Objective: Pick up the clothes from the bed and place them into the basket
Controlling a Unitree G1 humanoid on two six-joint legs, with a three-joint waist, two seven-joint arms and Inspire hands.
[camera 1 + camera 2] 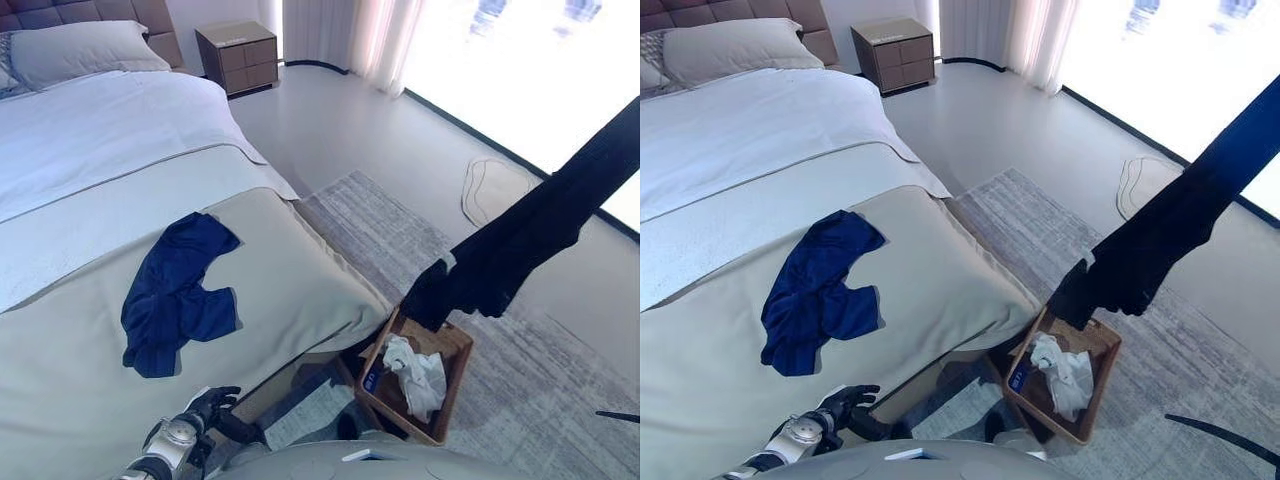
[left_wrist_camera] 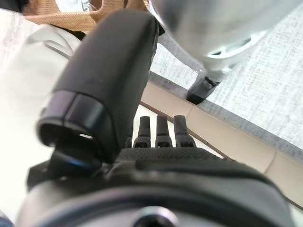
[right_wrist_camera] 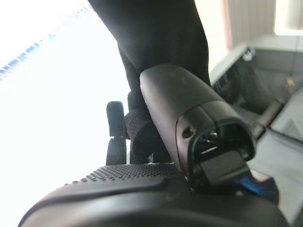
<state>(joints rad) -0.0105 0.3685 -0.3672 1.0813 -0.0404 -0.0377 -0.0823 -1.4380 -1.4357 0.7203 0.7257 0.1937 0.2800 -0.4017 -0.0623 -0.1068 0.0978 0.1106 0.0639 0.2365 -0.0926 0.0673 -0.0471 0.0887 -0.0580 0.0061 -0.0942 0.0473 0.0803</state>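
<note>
On the left, the wide bed with pale grey-beige cover (image 1: pixel 80 400) carries one crumpled navy-blue cotton garment (image 1: pixel 175 295), lying flat and untouched near the foot; it is yet to be collected. Below it, the left hand (image 1: pixel 212 402) hangs low beside the bed's edge, its fingers straight and relaxed around nothing, apparently idle while the other arm works. Further right, on the grey woven rug (image 1: pixel 520 400), the square brown wicker basket (image 1: pixel 455 350) sits just off the bed's corner, close enough to be reached from the bed. A crumpled white cloth (image 1: pixel 415 372) already lies inside it. Above the basket, a long black fabric garment (image 1: pixel 520 240) drapes diagonally down, its lower end hanging just over the basket's far rim. In the right wrist view the right hand (image 3: pixel 142 179) has thumb and fingers curled tight round this cloth, held high so the loose length clears the rim, probably to be lowered in.
</note>
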